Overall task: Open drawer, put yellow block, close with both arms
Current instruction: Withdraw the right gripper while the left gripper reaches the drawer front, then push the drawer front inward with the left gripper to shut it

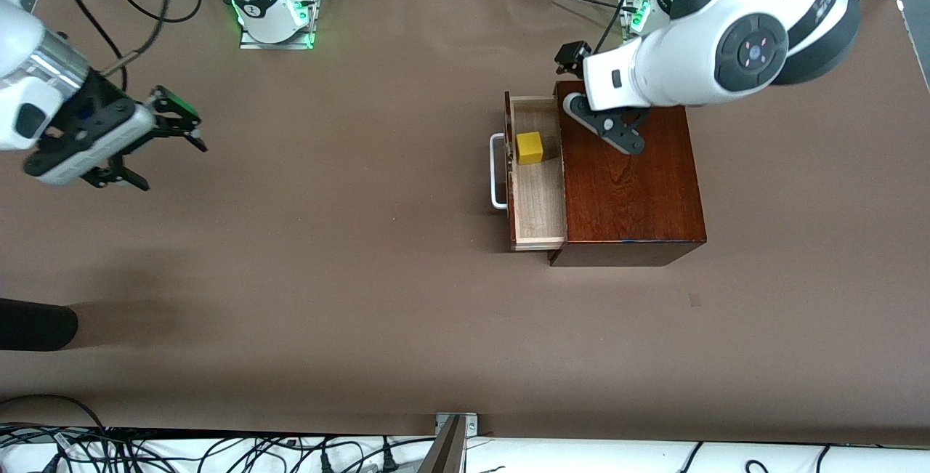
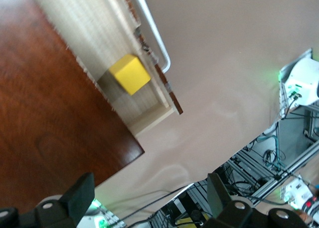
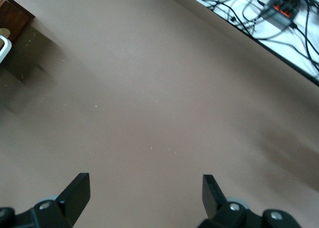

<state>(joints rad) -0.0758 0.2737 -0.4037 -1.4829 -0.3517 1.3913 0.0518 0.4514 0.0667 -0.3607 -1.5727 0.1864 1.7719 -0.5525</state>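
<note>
The drawer (image 1: 539,200) stands pulled out of the dark mahogany box (image 1: 628,189), with its white handle (image 1: 497,171) pointing toward the right arm's end of the table. The yellow block (image 1: 530,147) lies in the drawer, in the part farther from the front camera. My left gripper (image 1: 607,124) hangs open and empty over the box's top, close to the drawer. The left wrist view shows the gripper (image 2: 149,188), the block (image 2: 129,74), the drawer (image 2: 89,24) and the box (image 2: 45,113). My right gripper (image 1: 173,166) waits open and empty over bare table at the right arm's end; the right wrist view shows it too (image 3: 144,185).
A dark object (image 1: 36,324) lies at the table's edge at the right arm's end, nearer the front camera. Cables (image 1: 218,451) run along the near edge. The brown table (image 1: 349,255) spreads between the right gripper and the drawer. The right wrist view catches the box's corner (image 3: 15,14).
</note>
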